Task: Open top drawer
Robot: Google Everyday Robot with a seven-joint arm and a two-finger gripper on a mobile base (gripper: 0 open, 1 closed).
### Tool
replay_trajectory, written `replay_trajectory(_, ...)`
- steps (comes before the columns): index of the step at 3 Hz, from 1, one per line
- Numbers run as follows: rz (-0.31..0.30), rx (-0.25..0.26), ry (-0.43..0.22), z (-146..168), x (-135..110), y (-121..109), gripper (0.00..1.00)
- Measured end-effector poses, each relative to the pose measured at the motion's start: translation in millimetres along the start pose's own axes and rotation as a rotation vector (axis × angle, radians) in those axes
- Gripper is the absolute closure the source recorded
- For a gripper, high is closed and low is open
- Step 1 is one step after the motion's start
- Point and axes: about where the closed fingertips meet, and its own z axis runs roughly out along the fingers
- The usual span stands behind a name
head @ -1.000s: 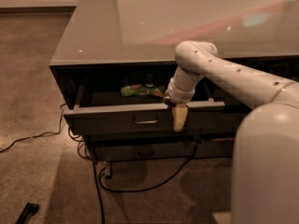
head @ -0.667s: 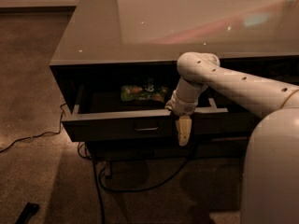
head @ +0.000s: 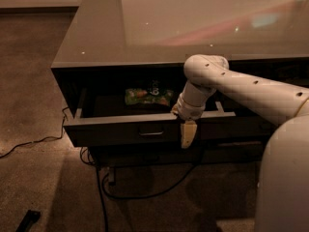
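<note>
The top drawer is pulled partly out from under the glossy table top. Its dark front faces me, with a small rectangular handle at the centre. The lighter inner walls show, and a green packet lies inside at the back. My gripper hangs over the drawer's top front edge, just right of the handle, its pale tip down against the front face. My white arm reaches in from the right.
A lower dark drawer sits shut beneath the open one. Black cables run across the carpet under and left of the cabinet. A small dark object lies on the floor at bottom left. My white body fills the right.
The top drawer has slid further out toward me, showing more of its inside. My gripper has moved forward with the drawer's front edge.
</note>
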Motion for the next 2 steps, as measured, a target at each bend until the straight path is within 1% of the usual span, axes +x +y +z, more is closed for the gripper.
replay_trajectory(2, 0.022, 0.073, 0.072, -25.8, 0.3, 14.4, 0.65)
